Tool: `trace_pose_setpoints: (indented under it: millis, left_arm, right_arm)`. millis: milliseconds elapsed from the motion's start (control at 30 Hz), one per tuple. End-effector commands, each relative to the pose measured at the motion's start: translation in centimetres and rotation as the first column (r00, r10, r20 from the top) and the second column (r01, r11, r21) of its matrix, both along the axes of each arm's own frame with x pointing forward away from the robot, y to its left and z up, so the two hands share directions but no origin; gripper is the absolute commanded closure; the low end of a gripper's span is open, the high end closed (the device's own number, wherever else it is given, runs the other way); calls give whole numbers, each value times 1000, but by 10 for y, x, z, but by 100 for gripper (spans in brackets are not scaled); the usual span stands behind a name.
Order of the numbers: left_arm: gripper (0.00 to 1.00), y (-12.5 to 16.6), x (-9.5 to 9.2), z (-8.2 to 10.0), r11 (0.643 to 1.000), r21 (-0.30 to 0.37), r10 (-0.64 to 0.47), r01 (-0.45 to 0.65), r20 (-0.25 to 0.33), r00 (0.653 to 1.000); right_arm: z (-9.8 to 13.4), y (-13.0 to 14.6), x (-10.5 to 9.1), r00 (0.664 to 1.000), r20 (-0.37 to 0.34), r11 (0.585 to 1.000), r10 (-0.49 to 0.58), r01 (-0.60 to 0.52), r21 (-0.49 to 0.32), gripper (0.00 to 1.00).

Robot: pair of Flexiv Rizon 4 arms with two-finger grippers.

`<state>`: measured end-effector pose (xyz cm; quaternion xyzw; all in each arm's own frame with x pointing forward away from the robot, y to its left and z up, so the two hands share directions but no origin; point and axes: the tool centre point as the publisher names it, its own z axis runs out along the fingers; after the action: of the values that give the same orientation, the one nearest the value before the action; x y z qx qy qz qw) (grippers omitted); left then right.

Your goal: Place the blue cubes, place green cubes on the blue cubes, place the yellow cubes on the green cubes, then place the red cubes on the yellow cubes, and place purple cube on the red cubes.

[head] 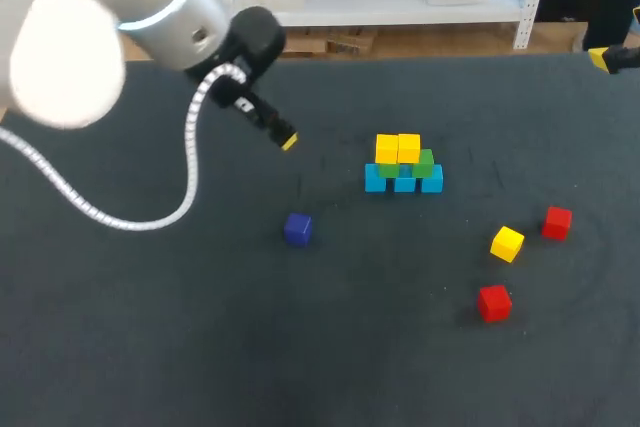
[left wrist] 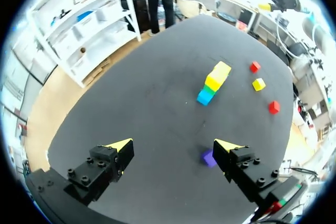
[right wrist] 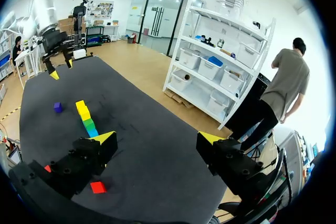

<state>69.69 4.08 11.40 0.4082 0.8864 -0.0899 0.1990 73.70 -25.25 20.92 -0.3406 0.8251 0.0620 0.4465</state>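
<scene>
A stack stands mid-table: a row of blue cubes [head: 403,182], green cubes [head: 424,161] on them, and two yellow cubes [head: 398,148] on top. A purple cube [head: 297,229] lies alone left of the stack. A loose yellow cube [head: 507,243] and two red cubes [head: 557,222] [head: 494,302] lie to the right. My left gripper [head: 283,137] [left wrist: 173,148] hovers open and empty above the table, with the purple cube [left wrist: 209,158] well below the fingers. My right gripper [right wrist: 157,138] [head: 610,57] hangs open and empty at the far right edge, well away from the stack [right wrist: 85,118].
The dark table [head: 150,327] has wide bare room at the front and left. A white coiled cable [head: 190,162] hangs from my left arm over the left side. In the right wrist view a red cube [right wrist: 97,187] lies below the gripper.
</scene>
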Motion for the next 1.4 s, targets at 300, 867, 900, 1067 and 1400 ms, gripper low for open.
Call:
trace_pose_setpoints:
  millis: [300,867,900,1067,1400]
  left_arm:
    - [0,19,-9,-5,974,-225,56,-8,209,976]
    - [0,18,-2,8,976,-219,34,21,244,969]
    - [0,18,-2,8,976,-219,34,21,244,969]
    - [0,18,-2,8,976,-219,34,21,244,969]
    - [0,18,-2,8,976,-219,34,21,244,969]
  right_arm:
    - [-1,-2,3,1000,-2,1000,9,-9,5,0]
    - [-1,-2,3,1000,-2,1000,9,-9,5,0]
    - [-1,-2,3,1000,-2,1000,9,-9,5,0]
    - [-1,-2,3,1000,-2,1000,9,-9,5,0]
    - [-1,-2,3,1000,-2,1000,9,-9,5,0]
